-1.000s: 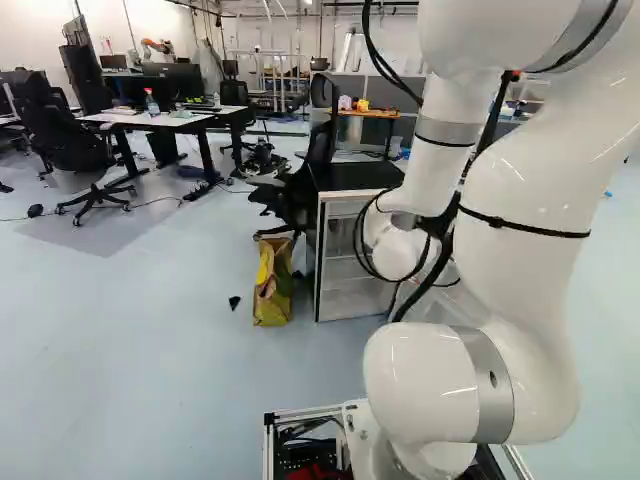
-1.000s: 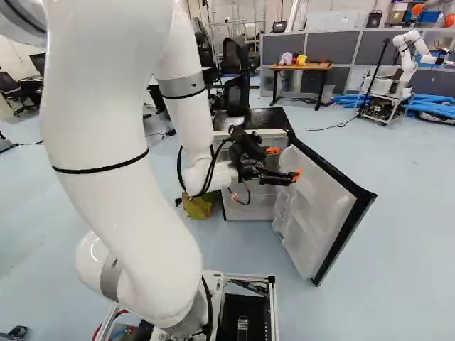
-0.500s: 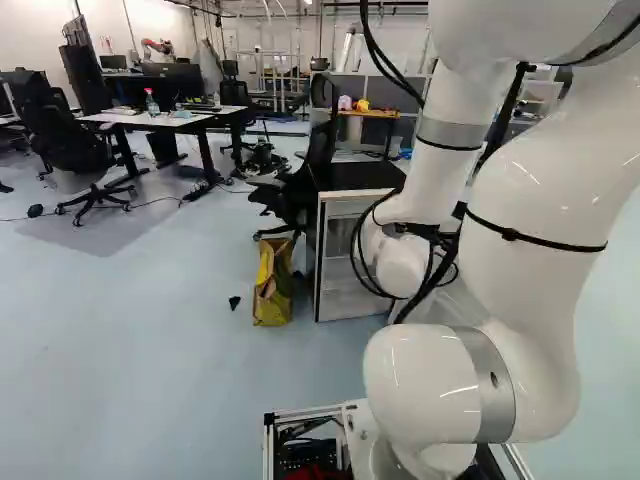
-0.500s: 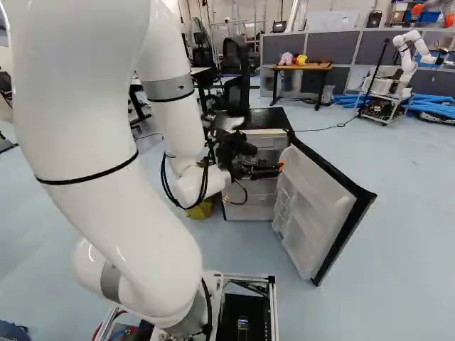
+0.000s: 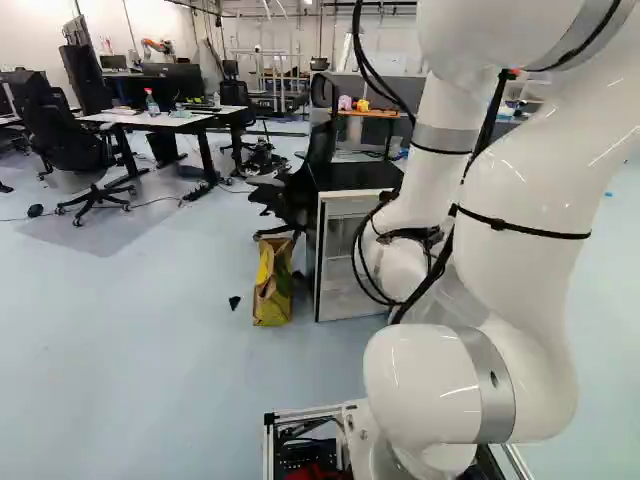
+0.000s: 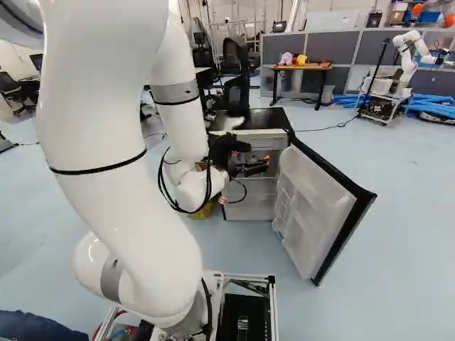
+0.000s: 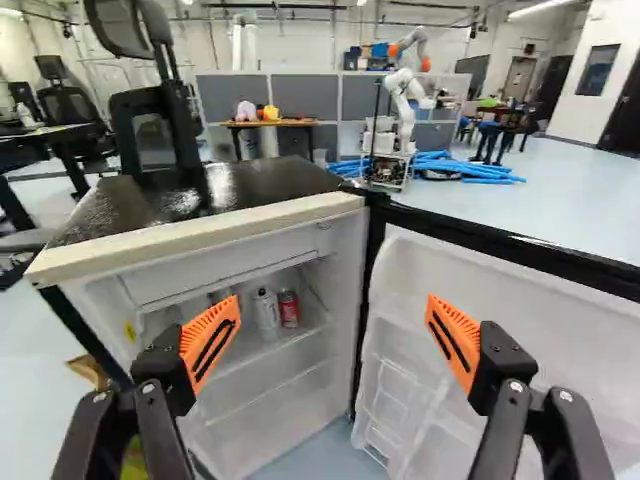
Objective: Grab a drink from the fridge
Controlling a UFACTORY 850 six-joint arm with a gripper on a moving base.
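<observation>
Wrist view: a red can (image 7: 289, 308) stands on a shelf (image 7: 268, 347) inside the fridge (image 7: 200, 237), just right of a pale can (image 7: 266, 311); likely firm if full, smooth, slippery when cold, its thin wall apt to dent, so best taken gently round the middle; it lies beyond the gripper (image 7: 333, 300), left of its centre line; the fingers are spread wide, holding nothing; the fridge door (image 7: 405, 270) stands swung out to the right.
</observation>
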